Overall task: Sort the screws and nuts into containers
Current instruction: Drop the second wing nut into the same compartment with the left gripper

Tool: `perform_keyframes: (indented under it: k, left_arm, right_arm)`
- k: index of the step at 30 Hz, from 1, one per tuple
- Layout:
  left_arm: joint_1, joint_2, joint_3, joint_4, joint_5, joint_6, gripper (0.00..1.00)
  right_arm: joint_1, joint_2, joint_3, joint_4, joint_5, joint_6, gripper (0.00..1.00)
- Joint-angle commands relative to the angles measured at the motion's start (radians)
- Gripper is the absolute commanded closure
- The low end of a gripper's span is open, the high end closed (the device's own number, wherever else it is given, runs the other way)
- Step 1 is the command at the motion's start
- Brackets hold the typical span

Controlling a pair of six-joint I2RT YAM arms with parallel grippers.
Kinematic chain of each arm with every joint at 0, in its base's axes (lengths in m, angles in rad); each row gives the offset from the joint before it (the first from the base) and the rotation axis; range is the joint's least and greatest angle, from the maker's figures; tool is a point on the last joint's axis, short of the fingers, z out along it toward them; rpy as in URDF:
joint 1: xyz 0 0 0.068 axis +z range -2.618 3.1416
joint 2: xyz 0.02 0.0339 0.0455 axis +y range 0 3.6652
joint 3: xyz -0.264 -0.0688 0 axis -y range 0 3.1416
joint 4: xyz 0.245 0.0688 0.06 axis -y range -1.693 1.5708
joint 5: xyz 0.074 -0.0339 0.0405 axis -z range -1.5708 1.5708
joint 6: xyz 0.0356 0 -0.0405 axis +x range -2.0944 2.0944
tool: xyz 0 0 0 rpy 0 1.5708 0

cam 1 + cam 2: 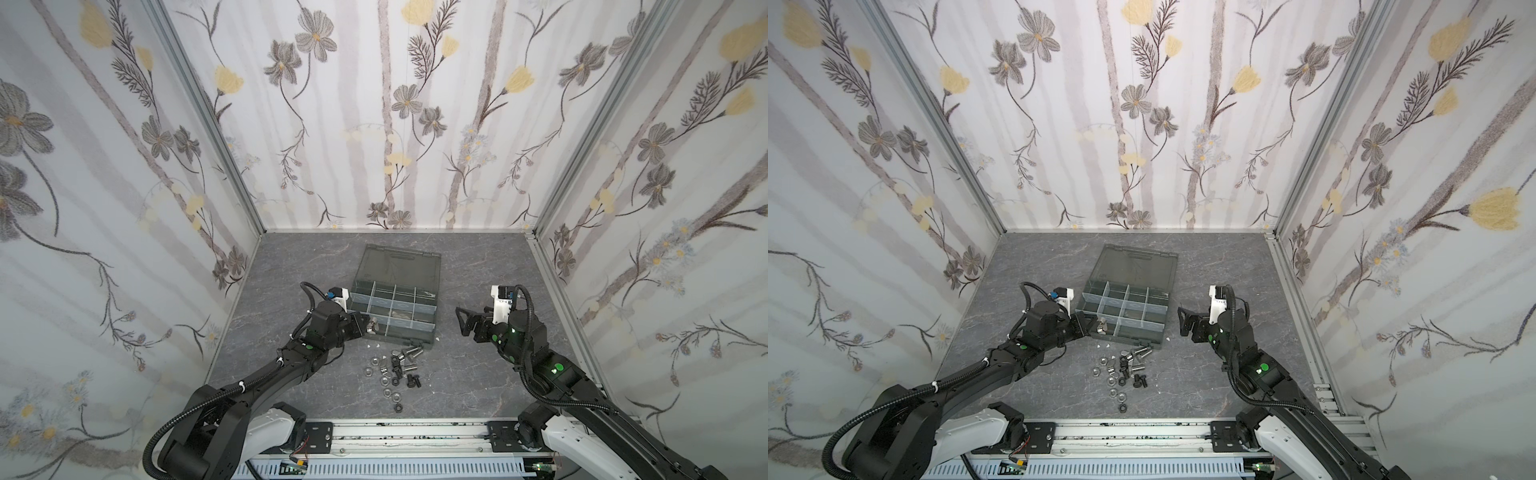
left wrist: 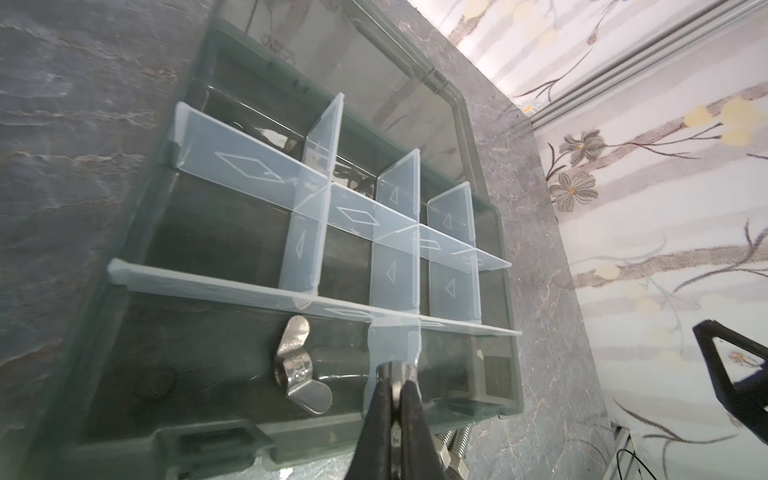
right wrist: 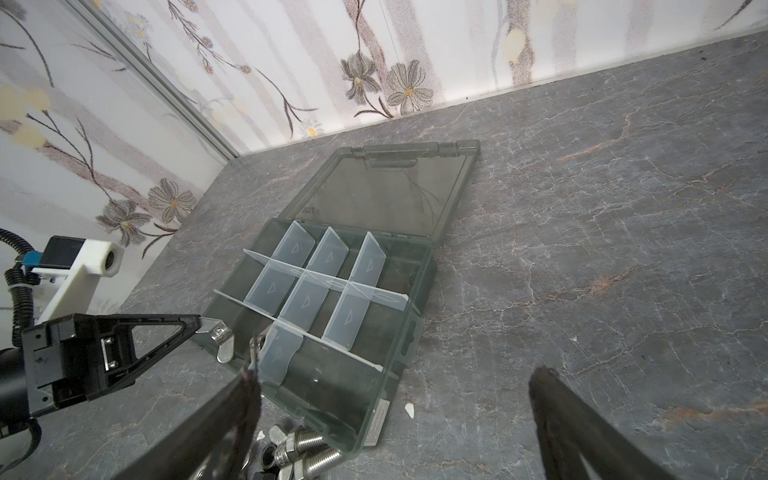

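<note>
We see the left gripper clenched on one wing of a silver wing nut over the front-left corner cell of the organiser box. Another wing nut lies on that cell's floor. The right gripper hangs released, jaws wide, just right of the box and holding nothing. The loose screws and nuts sit heaped on the counter just in front of the box. The lid lies open behind the box.

Black and silver screws and nuts lay scattered just beside the open organiser box, one wing nut inside it.
</note>
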Motion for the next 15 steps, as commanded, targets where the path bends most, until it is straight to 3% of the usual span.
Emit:
perform_keyframes:
  k: [1, 7, 11, 15]
  left_arm:
    - [0.005, 0.028, 0.020, 0.011, -0.009, 0.005, 1.00]
    - [0.006, 0.071, 0.040, 0.012, -0.010, 0.005, 0.98]
    - [0.007, 0.068, 0.042, 0.011, -0.017, 0.007, 0.70]
    - [0.007, 0.058, 0.030, 0.011, -0.029, -0.005, 0.51]
  right_arm:
    - [0.000, -0.003, 0.010, -0.010, 0.011, -0.007, 0.00]
    - [0.001, -0.007, 0.016, -0.024, 0.009, -0.009, 0.00]
    - [0.000, -0.021, 0.006, -0.014, 0.016, -0.008, 0.00]
    - [0.001, -0.033, -0.011, 0.004, 0.016, 0.003, 0.00]
